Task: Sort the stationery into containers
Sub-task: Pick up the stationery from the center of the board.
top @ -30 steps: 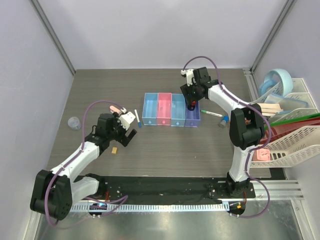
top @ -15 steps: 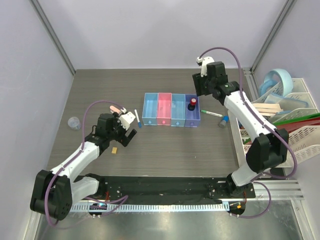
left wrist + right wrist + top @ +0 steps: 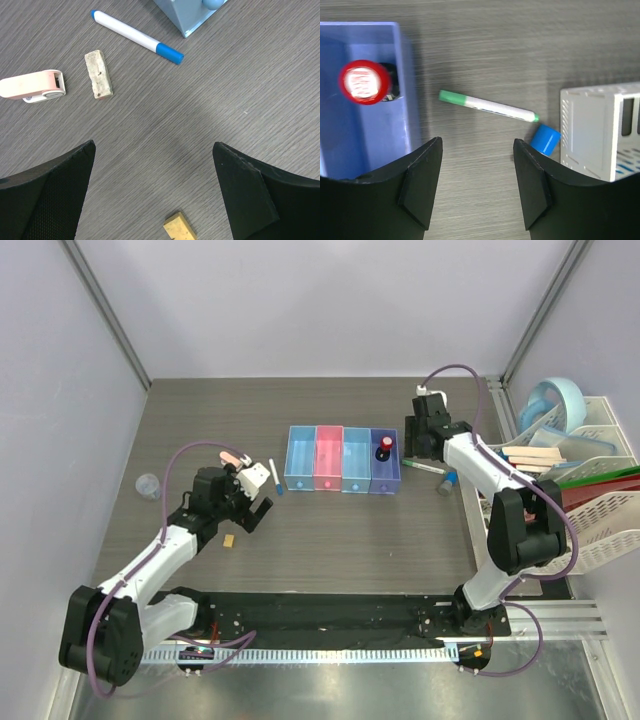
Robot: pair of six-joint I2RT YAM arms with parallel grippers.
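On the counter [image 3: 330, 530], just ahead of the right pincer [image 3: 477, 145], spread and holding nothing: the green-tipped pen [image 3: 487, 106], flat between the darker blue bin [image 3: 402, 75] and the white rack [image 3: 600, 130], touching neither. Long axis running from one finger toward the other, green end toward the bin, slightly tilted; likely needs a wrist turn before closing. Clearly nearer to the right arm. Well apart, on the other side: the left pincer [image 3: 154, 147], spread wide and empty, above the tan block [image 3: 179, 227].
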